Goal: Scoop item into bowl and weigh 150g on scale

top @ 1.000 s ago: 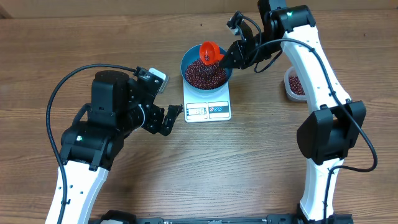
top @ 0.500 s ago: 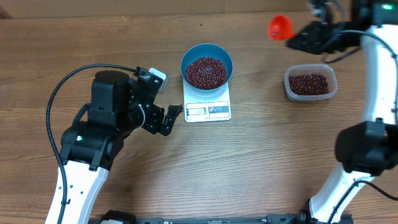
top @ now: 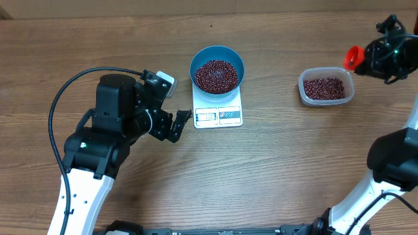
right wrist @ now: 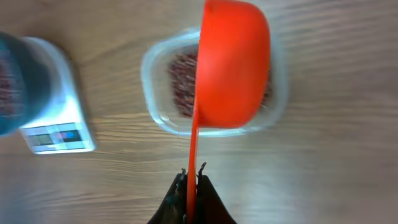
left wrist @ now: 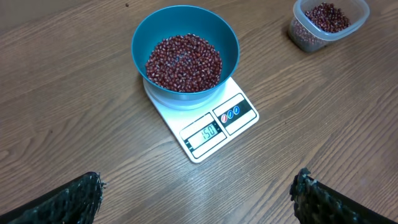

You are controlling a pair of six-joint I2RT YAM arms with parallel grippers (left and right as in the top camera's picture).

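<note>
The beans (top: pixel 217 75) are small, dark red-brown and glossy, lying as a loose maroon heap that covers the bottom of the round bright blue bowl (top: pixel 217 50). The bowl stands on the flat white scale (top: pixel 217 104), which sits midway along the table (top: pixel 274 170), nearer its far edge, with its display and buttons facing the near edge. In the left wrist view the display reads 150. More of the same beans lie in a clear plastic tub (top: pixel 326 103) close to the table's right edge, well apart from the scale. The left gripper (top: pixel 177 125) hovers just beside the scale's near left corner with its jaws spread wide and nothing between them. The bowl of beans lies just beyond it, towards the far edge. The right gripper (right wrist: pixel 193 180) is clamped on the thin handle of an orange-red scoop (right wrist: pixel 233 62), held in the air by the tub's far right corner, well to the right of the bowl. The scoop is turned on its side, and whether it carries any beans cannot be told.
</note>
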